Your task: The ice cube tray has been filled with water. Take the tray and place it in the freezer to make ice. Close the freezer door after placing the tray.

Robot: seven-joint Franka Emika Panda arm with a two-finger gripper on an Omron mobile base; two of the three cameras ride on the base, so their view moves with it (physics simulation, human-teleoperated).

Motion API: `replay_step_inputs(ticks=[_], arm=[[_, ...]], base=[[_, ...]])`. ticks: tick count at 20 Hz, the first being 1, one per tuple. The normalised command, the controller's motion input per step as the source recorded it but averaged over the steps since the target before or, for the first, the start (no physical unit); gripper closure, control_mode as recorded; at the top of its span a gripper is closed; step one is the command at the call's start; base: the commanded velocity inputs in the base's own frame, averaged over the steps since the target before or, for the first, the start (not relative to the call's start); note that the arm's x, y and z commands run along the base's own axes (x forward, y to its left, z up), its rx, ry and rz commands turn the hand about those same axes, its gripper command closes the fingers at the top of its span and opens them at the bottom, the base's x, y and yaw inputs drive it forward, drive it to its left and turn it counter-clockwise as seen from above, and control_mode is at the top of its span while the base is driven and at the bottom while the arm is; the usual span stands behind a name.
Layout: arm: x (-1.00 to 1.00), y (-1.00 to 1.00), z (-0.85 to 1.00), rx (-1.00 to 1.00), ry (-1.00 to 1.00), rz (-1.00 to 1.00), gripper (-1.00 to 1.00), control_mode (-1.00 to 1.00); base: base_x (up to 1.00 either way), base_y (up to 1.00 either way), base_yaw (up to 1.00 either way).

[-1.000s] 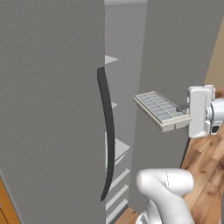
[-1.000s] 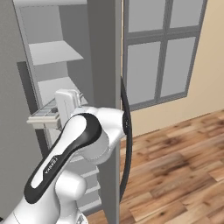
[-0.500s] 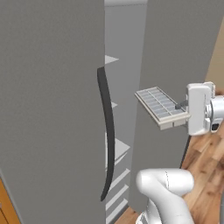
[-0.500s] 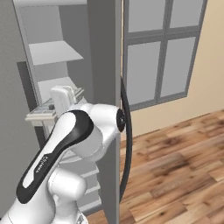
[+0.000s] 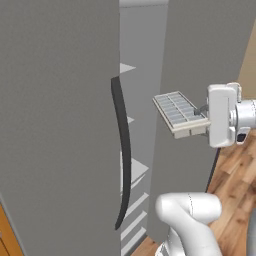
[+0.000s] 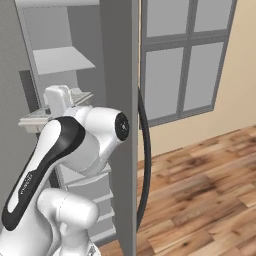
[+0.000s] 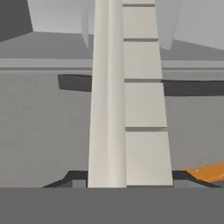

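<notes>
Left base view shows the flat rectangular pale grey-white ice cube tray (image 5: 179,113), with its grid of small square cells, held out level in mid-air at the end of the white arm's two-finger gripper (image 5: 202,116), whose jaws are closed onto the tray's long side. The tray hangs in front of the gap between the two doors of the tall plain grey freezer (image 5: 60,125), beside the long dark curved vertical handle (image 5: 123,155) on the closed left door's edge, with pale shelves visible inside the compartment behind. From the right base view the tray (image 6: 34,120) pokes out past the arm toward the interior shelving (image 6: 64,59), not yet resting on any shelf. Looking along the hand, the tray (image 7: 131,105) runs straight up the view from the fingers, edge-on. It looks stiff and light in itself, a rigid moulded piece, but with water in the cells it is unforgiving: any tilt or jolt would likely spill, and smooth plastic pinched on one long side can sag or slip. Holding it by the long rim works if the wrist stays level; a shelf's front edge seems the safest place to slide it onto.
</notes>
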Motion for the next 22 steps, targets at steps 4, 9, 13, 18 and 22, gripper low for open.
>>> replay_step_inputs(ticks=[4,9,13,18,22], arm=[[0.0,0.25,0.2,0.0,0.0,-0.02,1.0,-1.0],[0.1,0.2,0.07,0.0,-0.02,0.0,1.0,-1.0],[0.24,0.01,0.1,0.0,-0.04,0.0,1.0,-1.0],[0.34,0.0,0.17,0.0,-0.08,0.0,1.0,-1.0],[0.33,0.0,0.19,0.0,-0.09,0.02,1.0,-1.0]], base=[[0.0,0.0,0.0],[0.0,0.0,0.0],[0.0,0.0,0.0],[0.0,0.0,0.0],[0.0,0.0,0.0]])
